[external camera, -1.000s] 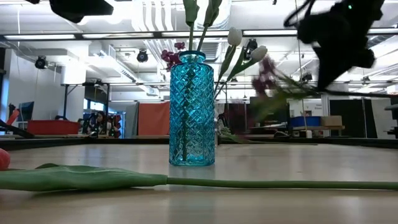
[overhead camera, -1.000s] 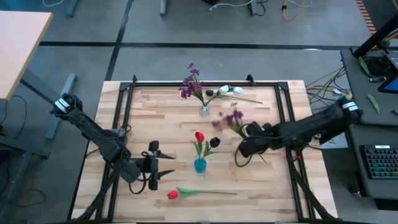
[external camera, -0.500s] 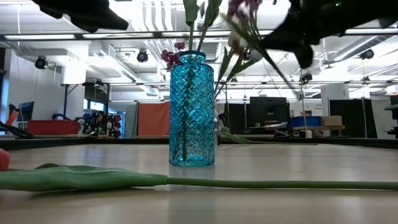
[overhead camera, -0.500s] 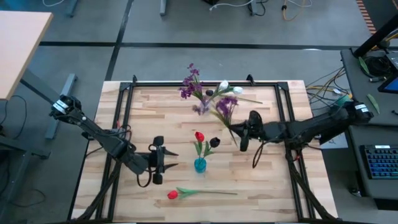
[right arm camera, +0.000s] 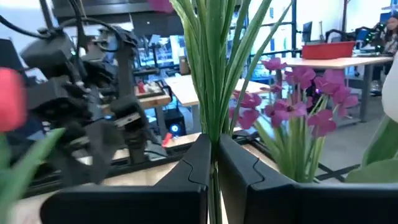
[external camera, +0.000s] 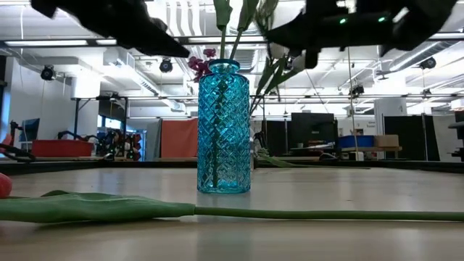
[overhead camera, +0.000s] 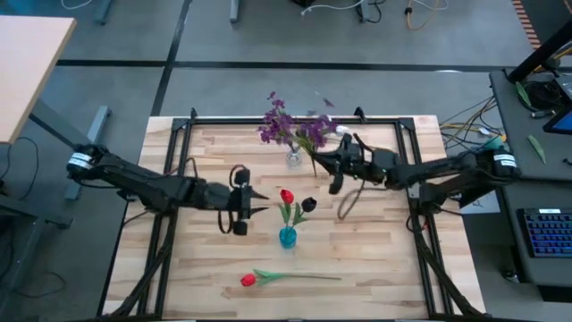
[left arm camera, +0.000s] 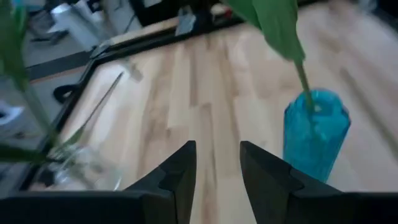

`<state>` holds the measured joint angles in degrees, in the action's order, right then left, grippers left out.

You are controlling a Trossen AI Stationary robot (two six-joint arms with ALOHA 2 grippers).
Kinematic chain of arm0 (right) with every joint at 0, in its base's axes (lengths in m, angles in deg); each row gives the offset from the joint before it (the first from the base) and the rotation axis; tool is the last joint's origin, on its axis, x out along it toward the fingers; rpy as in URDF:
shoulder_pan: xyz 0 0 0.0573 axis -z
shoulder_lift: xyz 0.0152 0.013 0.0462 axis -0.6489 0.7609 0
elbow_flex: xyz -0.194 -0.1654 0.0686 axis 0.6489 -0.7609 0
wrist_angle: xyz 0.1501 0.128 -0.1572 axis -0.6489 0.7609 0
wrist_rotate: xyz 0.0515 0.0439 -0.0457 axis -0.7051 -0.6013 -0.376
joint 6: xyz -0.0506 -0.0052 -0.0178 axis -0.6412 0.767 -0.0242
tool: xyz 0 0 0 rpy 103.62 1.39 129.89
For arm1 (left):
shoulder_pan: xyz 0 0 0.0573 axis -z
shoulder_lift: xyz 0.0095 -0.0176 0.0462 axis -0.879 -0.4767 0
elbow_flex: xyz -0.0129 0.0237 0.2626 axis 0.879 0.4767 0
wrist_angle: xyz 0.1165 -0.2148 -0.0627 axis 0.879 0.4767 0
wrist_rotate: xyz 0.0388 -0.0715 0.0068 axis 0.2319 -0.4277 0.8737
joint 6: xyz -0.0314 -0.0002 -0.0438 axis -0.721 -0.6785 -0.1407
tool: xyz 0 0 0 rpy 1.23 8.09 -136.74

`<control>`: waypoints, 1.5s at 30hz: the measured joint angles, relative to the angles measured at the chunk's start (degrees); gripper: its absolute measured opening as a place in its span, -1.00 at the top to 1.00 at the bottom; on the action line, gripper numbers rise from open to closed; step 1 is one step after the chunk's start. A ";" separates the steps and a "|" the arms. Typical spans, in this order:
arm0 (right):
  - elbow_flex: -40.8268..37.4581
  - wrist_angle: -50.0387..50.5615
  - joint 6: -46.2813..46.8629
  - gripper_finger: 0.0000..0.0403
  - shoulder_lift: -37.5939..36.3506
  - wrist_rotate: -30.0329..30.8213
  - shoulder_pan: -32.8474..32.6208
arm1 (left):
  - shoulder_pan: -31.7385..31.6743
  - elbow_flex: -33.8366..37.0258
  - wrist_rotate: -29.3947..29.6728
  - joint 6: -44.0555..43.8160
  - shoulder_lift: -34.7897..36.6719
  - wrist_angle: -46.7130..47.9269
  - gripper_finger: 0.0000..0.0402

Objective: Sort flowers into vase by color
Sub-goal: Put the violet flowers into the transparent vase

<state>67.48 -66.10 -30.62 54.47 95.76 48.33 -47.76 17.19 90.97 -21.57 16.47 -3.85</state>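
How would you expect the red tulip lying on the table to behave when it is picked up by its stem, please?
The red tulip would probably be light. Its long thin stem may flex, so the head could droop. Lying flat on the wood, it might roll slightly when nudged.

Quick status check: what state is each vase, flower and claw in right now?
Blue vase: upright mid-table, holding a red tulip and a near-black bloom.
Clear vase: upright at the far edge, holding purple flowers.
Purple stem: lifted off the table, gripped by the right claw, beside the clear vase.
Loose red tulip: lying flat at the near edge.
Left claw: open, empty, left of the blue vase.
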 joint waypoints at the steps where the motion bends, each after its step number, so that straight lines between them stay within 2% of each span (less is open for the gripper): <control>1: 0.62 -0.63 0.34 0.94 1.12 -0.83 1.05 | -1.07 0.74 -2.83 -0.11 0.00 -2.46 0.48; 4: 1.15 -5.99 1.30 0.94 3.84 -4.21 2.83 | -2.43 5.07 -11.61 -2.66 0.00 -14.52 0.53; 6: 0.35 -10.41 0.99 0.94 5.25 -5.65 3.02 | -2.24 9.18 -13.84 -4.34 -0.69 -25.82 0.58; 10: -0.99 -19.85 -1.28 0.94 9.39 -5.59 2.92 | -1.98 17.28 -13.88 -6.62 -2.02 -41.87 0.63; 13: -1.04 -25.60 -2.96 0.94 13.36 -1.76 3.48 | -2.35 21.57 -9.15 -6.49 -2.77 -48.71 0.63; 16: 0.40 -30.46 -3.50 0.94 17.83 -0.87 4.55 | -3.80 24.42 -5.56 -5.22 -2.82 -49.68 0.63; 20: 3.72 -35.11 -3.77 0.94 22.94 0.07 5.60 | -6.67 25.98 -5.45 -4.99 -2.58 -50.09 0.63; 25: 6.48 -35.50 -4.33 0.94 26.44 0.46 6.41 | -7.94 26.85 -5.34 -4.61 -3.18 -49.97 0.64; 30: 6.83 -35.70 -5.65 0.94 28.18 2.30 6.41 | -7.94 26.84 -5.17 -9.00 -4.56 -50.62 0.66; 33: 6.83 -36.03 -8.18 0.94 28.63 3.48 6.43 | -8.03 26.84 -0.47 -12.78 -6.39 -53.08 0.65; 35: 6.83 -35.98 -8.23 0.94 28.72 3.46 6.43 | -8.40 26.84 1.33 -12.67 -8.03 -55.13 0.60; 38: 7.03 -36.01 -7.66 0.94 28.72 3.47 6.43 | -10.79 26.37 0.96 -11.34 -11.08 -57.51 0.45; 42: 7.38 -35.95 -7.90 0.94 28.72 3.50 6.43 | -15.65 24.77 1.20 -7.97 -16.68 -59.60 0.13; 45: 7.52 -35.80 -7.00 0.94 28.72 3.44 6.43 | -18.06 24.04 0.86 -3.19 -21.44 -66.57 -0.13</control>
<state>75.00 -101.91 -37.62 83.19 99.20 54.76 -65.83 41.24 91.83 -24.76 -4.97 -70.42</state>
